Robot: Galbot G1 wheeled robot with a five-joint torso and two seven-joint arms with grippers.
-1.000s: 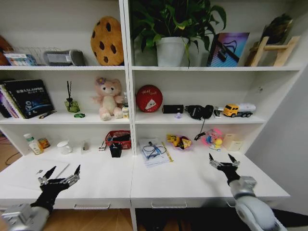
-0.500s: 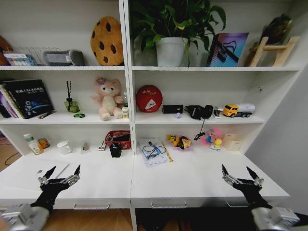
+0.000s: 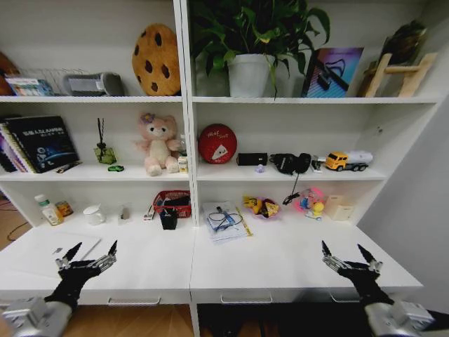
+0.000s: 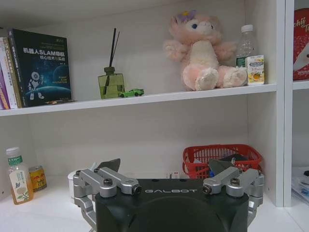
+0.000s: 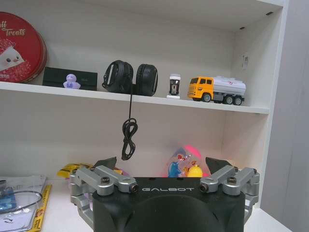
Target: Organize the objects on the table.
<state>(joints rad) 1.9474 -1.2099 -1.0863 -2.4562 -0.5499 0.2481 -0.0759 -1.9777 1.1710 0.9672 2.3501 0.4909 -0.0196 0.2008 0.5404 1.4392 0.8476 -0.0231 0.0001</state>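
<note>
The left gripper (image 3: 90, 254) hovers high over the table's (image 3: 154, 263) left front, fingers spread wide and holding nothing. A thin laptop (image 3: 74, 247) lies flat just behind it. The bottle (image 3: 46, 210) stands at the back left, and the green car (image 3: 116, 168) sits on the shelf above. At the right front, the right gripper (image 3: 349, 255) hovers, likewise wide open and empty.

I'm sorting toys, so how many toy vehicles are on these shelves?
2: a green toy car on the left middle shelf, and an orange tanker truck on the right middle shelf. Others may be hidden.
</note>
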